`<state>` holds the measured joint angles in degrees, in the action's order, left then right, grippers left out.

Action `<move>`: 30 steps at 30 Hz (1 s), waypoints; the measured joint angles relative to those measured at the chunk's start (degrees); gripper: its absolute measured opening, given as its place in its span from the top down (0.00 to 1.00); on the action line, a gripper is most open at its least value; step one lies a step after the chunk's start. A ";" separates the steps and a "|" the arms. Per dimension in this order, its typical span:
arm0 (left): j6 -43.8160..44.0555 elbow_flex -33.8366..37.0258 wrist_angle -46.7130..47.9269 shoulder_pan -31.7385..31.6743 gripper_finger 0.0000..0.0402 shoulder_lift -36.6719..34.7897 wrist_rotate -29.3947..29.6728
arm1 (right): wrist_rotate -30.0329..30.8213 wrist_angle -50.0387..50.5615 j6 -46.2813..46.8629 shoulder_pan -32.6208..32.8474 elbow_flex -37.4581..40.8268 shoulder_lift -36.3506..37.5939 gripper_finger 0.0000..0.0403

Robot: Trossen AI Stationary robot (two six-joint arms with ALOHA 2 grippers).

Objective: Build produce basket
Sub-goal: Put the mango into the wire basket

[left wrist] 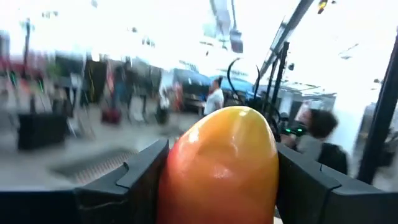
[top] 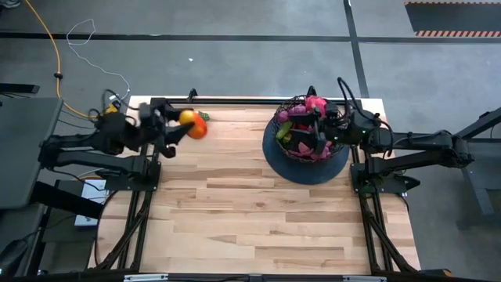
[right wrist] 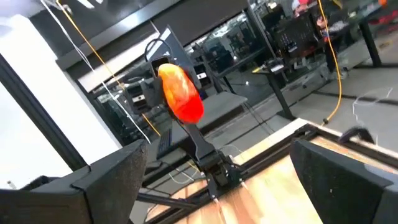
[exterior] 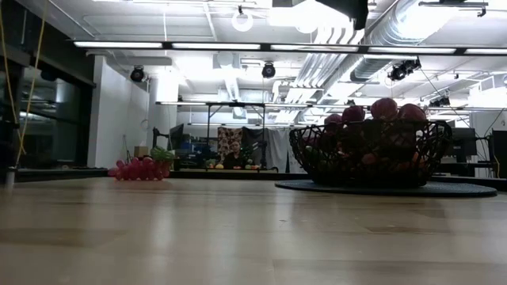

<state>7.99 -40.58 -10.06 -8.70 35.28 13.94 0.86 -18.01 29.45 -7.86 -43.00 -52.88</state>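
My left gripper [top: 178,128] is at the table's far left corner, shut on an orange-and-red toy fruit [top: 194,125]. The fruit fills the left wrist view [left wrist: 221,155] and also shows far off in the right wrist view [right wrist: 181,93]. The black wire basket [exterior: 368,158] stands on its dark grey disc base [top: 313,172] at the far right, piled with pink, red and green produce. My right gripper [top: 317,131] hovers open above the basket and touches nothing. A pink grape bunch [exterior: 140,168] lies on the table at the far left. My left gripper pinches the orange-and-red fruit by its two flanks [left wrist: 171,168], one finger [left wrist: 134,177] on each side. The fingers come from the table's left, pointing toward the basket. The fruit's rounded end sticks out past the fingertips, and it is lifted clear of the table.
The wooden table top [top: 250,211] is bare across its middle and near half. A black rail [top: 235,100] runs along the far edge. Both arms' bases stand at the table's left and right sides. People show in the room beyond the table.
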 joint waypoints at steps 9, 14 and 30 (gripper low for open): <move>-3.07 -0.02 -0.40 0.04 0.42 0.21 -5.18 | 0.00 -0.25 -13.91 1.68 0.00 -0.20 0.05; -0.88 0.00 -0.28 0.04 0.42 2.22 -7.72 | 0.00 -0.22 -14.85 1.66 0.00 -0.44 0.05; 3.71 0.00 -0.51 0.28 0.42 4.86 -7.85 | 0.28 -0.27 -14.21 1.66 0.00 -0.76 0.05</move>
<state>11.70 -40.58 -10.57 -8.43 40.15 6.09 1.15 -18.27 15.24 -6.20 -43.00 -53.64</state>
